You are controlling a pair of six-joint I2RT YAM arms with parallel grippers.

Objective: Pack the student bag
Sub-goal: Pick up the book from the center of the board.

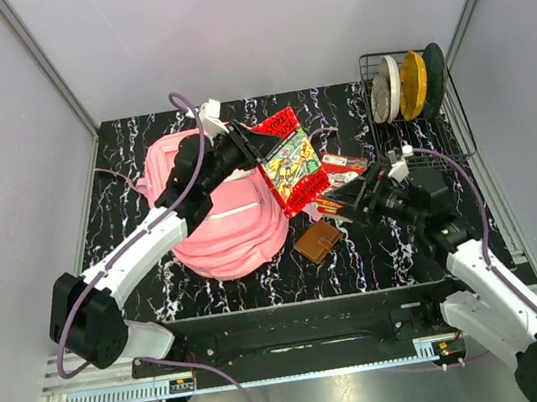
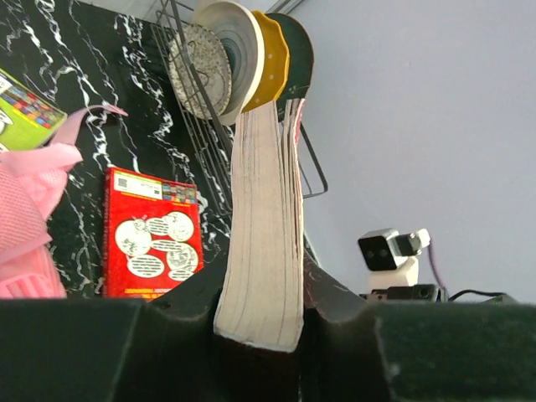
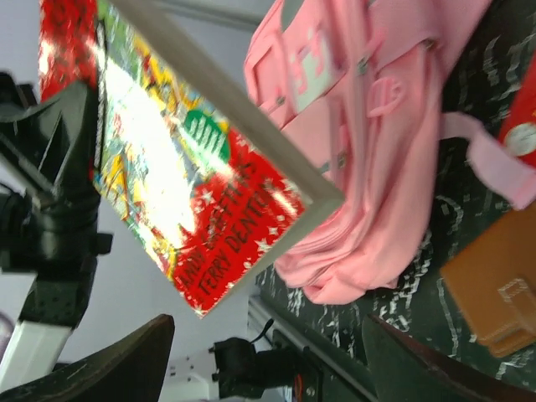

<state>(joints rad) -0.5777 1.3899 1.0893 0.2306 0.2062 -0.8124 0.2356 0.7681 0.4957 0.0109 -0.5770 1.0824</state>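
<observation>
The pink student bag (image 1: 221, 223) lies on the black marbled table at centre left; it also shows in the right wrist view (image 3: 377, 126) and at the left edge of the left wrist view (image 2: 25, 226). My left gripper (image 1: 251, 149) is above the bag's right side, shut on a thick red-covered book (image 1: 290, 162). The book's page edge (image 2: 261, 234) is clamped between the jaws (image 2: 260, 327). My right gripper (image 1: 338, 207) is open and empty to the right of the bag, just below the raised book (image 3: 193, 184). Its fingers (image 3: 126, 368) stand wide apart.
A brown wallet (image 1: 317, 241) lies right of the bag, close to the right gripper, and shows in the right wrist view (image 3: 494, 285). A red booklet (image 1: 344, 162) lies flat behind it (image 2: 151, 234). A wire rack with plates (image 1: 409, 89) stands at the back right.
</observation>
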